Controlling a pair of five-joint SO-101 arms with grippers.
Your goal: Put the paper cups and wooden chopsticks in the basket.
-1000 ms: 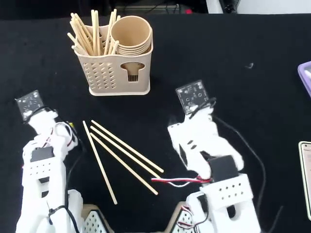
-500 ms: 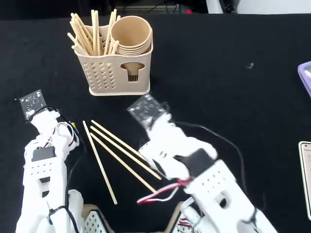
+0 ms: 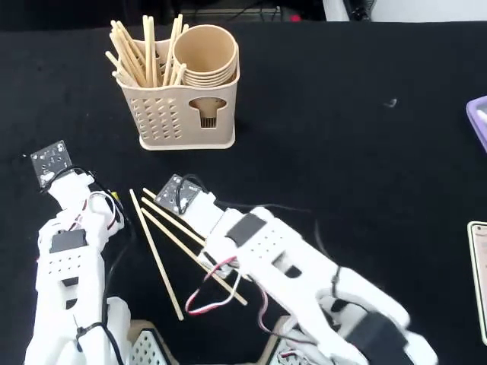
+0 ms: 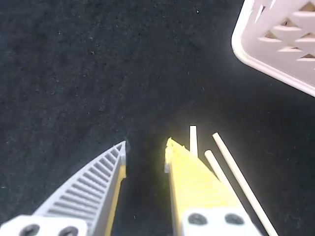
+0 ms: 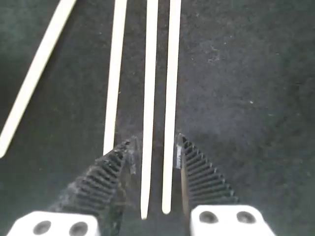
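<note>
- Black cloth (image 3: 365, 152) covers the table. At upper left of the high view, the basket (image 3: 186, 114) already holds the paper cups (image 3: 205, 53) and a bunch of sticks.
- Four loose chopsticks (image 3: 156, 254) lie at lower centre-left, well apart from it.
- Within the last second my right arm has swung from mid-frame over onto them.
- My right gripper (image 5: 155, 145) is partly spread, gripping nothing, straddling two sticks. I judge a pick-up comes next.
- My left gripper (image 4: 145, 145) gapes empty beside the stick ends.

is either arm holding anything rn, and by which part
Nothing is held. The right gripper has its jaws open astride two chopsticks near their ends, not closed on them. The left gripper is open too, and empty.
</note>
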